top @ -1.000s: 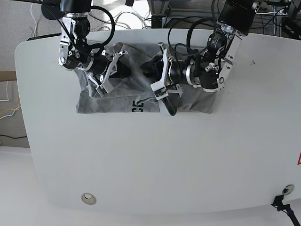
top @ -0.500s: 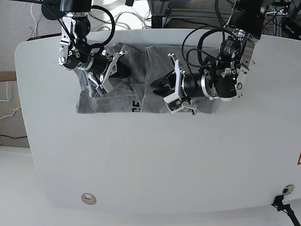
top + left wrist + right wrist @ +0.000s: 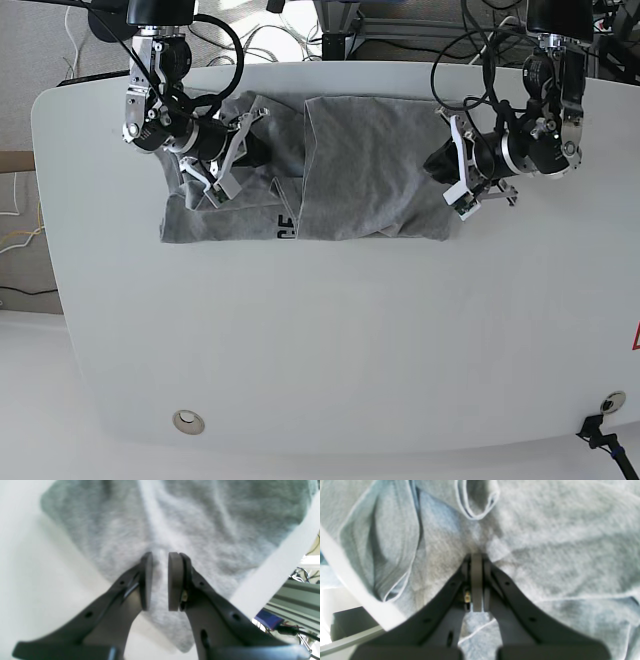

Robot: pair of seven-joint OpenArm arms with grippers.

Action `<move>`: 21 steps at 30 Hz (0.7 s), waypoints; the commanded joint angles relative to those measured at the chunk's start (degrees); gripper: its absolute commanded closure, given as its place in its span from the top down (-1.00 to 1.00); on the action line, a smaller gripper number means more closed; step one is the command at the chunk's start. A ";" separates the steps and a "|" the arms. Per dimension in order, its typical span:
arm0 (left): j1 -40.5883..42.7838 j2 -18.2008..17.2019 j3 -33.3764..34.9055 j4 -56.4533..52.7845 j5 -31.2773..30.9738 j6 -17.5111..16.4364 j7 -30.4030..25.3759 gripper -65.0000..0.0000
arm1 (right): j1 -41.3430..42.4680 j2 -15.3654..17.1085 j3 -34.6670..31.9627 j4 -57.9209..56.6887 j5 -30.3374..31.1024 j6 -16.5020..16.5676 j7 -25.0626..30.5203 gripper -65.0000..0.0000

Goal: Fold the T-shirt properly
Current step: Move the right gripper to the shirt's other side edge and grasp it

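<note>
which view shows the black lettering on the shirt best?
Base view. The black lettering shows at the T-shirt's front edge, partly hidden by a folded flap. The left wrist view shows only plain grey cloth around the left gripper. The right wrist view shows grey folds and hems, no print.

White table bearing the apparently part-folded T-shirt.

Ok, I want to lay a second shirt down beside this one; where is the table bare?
The table is bare across its whole near half, from the T-shirt's near edge toward the round grommet. Narrow strips also flank the shirt. The far band is crowded: shirt, right gripper and left gripper.
</note>
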 commanded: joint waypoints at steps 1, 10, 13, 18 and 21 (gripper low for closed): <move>-0.67 -0.27 -0.27 0.93 -0.89 -0.12 -2.23 -0.72 | 1.86 0.54 0.19 1.69 0.10 -0.07 0.40 -1.00; -0.94 3.68 0.08 -7.86 10.89 -0.12 -6.80 -0.72 | 3.53 0.89 0.46 4.94 -0.08 -0.07 0.40 -1.00; -0.94 3.68 0.08 -11.12 11.33 -0.12 -9.79 -0.72 | 3.53 0.71 0.54 9.43 -0.08 -0.07 0.31 -0.98; -0.94 3.59 0.08 -12.17 11.33 -0.12 -9.88 -0.72 | 3.26 0.54 6.52 16.90 0.27 -0.38 0.31 -0.03; -0.94 3.51 0.08 -12.17 11.33 -0.12 -9.88 -0.72 | 3.88 0.27 13.73 16.90 1.24 -0.56 -1.53 0.46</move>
